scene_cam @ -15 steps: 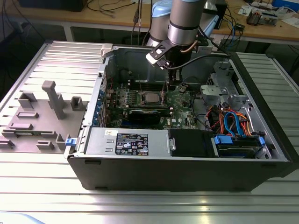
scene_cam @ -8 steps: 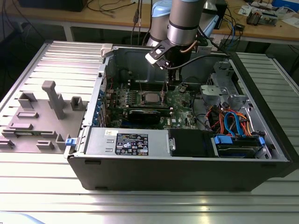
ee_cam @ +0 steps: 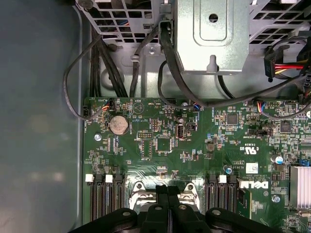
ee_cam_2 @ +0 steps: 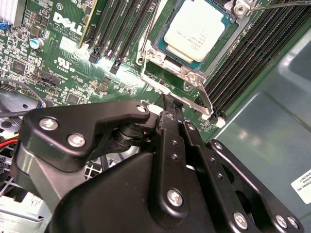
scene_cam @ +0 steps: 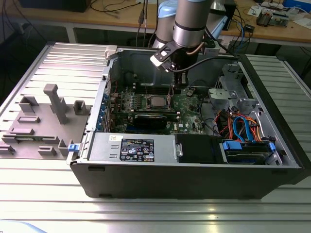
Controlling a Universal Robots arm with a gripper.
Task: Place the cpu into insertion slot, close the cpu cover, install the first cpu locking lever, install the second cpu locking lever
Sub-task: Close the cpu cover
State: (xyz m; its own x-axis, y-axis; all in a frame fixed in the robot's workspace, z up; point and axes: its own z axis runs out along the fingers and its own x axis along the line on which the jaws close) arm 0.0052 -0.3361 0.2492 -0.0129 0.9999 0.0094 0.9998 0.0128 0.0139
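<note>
The cpu (ee_cam_2: 194, 31) lies silver side up in the insertion slot (ee_cam_2: 164, 59) on the green motherboard (ee_cam: 160, 145). The silvery cpu cover (ee_cam_2: 224, 42) stands open at the socket's edge. One thin wire locking lever (ee_cam_2: 204, 96) runs along the socket's edge toward my fingertips, and another (ee_cam_2: 144, 46) stands raised on the opposite side. My gripper (ee_cam_2: 171, 103) is shut, its black fingers (ee_cam_2: 167, 127) pressed together with the tips just off the socket's corner by the first lever's end. In the exterior view the gripper (scene_cam: 170, 98) hangs inside the open case, right beside the cpu (scene_cam: 156, 101).
Black memory slots (ee_cam_2: 114, 29) flank the socket on both sides. A metal drive cage (ee_cam: 214, 34) and black cables (ee_cam: 167, 73) lie beyond the board. The case walls (scene_cam: 194, 179) enclose everything. A grey fixture plate (scene_cam: 43, 121) lies on the exterior view's left.
</note>
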